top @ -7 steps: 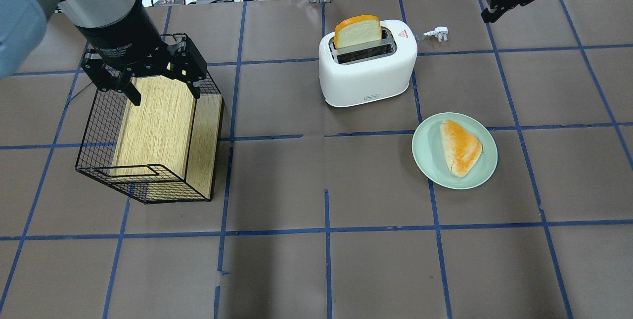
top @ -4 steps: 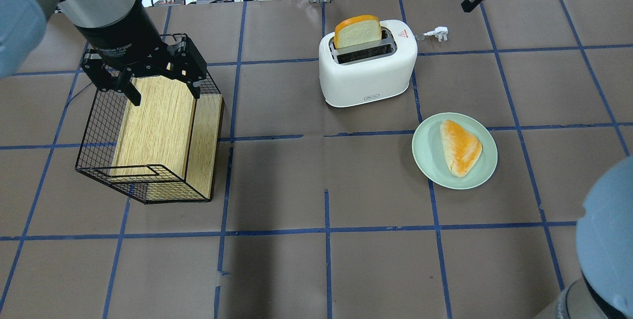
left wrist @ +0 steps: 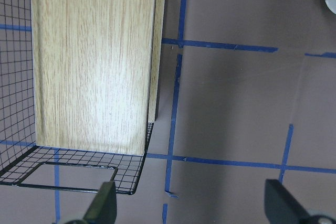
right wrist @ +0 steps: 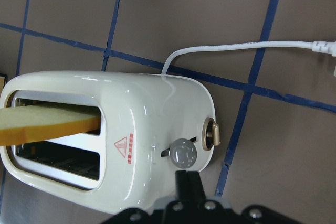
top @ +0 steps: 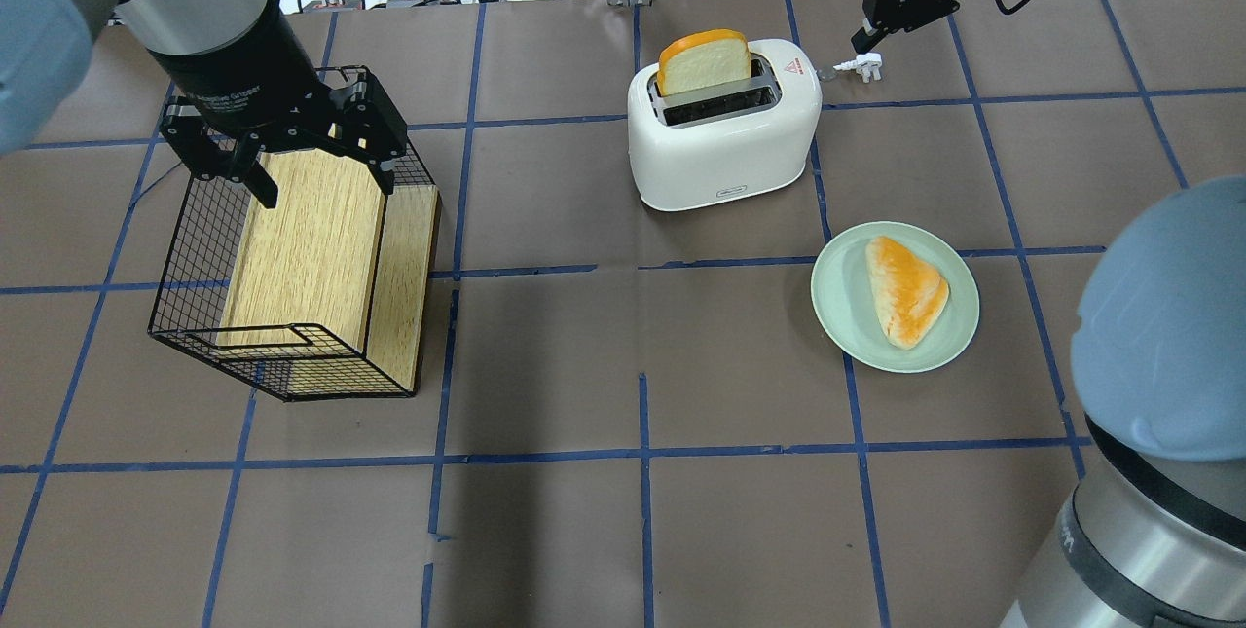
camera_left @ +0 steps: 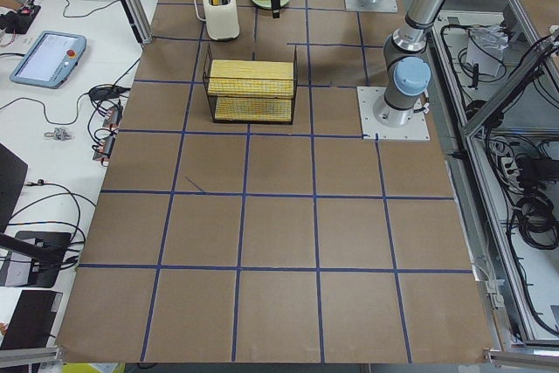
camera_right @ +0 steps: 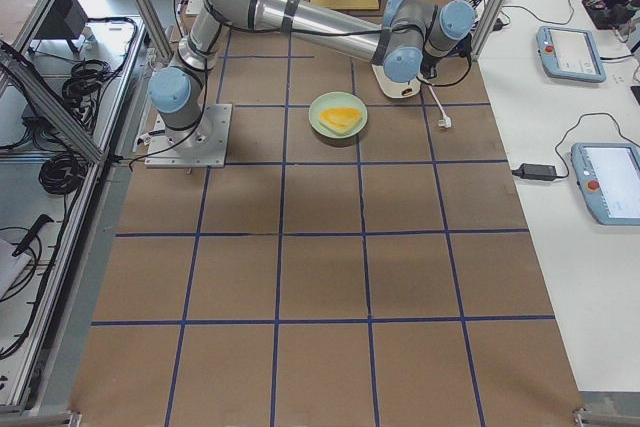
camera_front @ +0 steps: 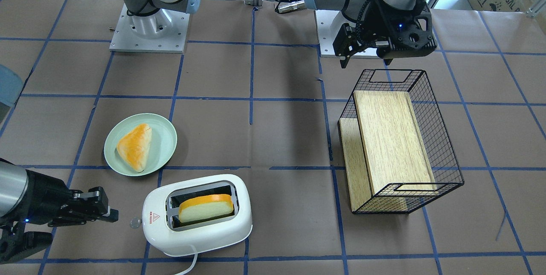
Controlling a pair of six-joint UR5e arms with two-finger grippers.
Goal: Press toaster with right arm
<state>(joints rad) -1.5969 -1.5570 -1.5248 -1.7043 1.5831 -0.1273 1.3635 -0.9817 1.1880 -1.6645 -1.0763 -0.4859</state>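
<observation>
The white toaster point(top: 720, 136) stands at the far middle of the table with a bread slice point(top: 703, 61) sticking up from its rear slot. It also shows in the front view point(camera_front: 196, 224) and the right wrist view point(right wrist: 105, 145). Its clear round lever point(right wrist: 184, 154) sits on the end with the red triangle. My right gripper point(top: 866, 29) is shut and hovers just beyond that end, fingers pointing at the lever point(camera_front: 135, 223), a small gap between them. My left gripper point(top: 326, 188) is open and empty above the wire basket point(top: 292, 268).
A green plate point(top: 837, 316) with a triangular pastry point(top: 905, 289) lies right of the toaster in the overhead view. The toaster's white plug point(top: 864, 65) lies under my right gripper. The basket holds a wooden board point(left wrist: 94, 61). My right arm's elbow point(top: 1158, 336) fills the overhead view's lower right.
My right gripper has moved left and down from the far right corner to the toaster's lever end. The right arm's elbow has swung into view. The left arm has not moved.
</observation>
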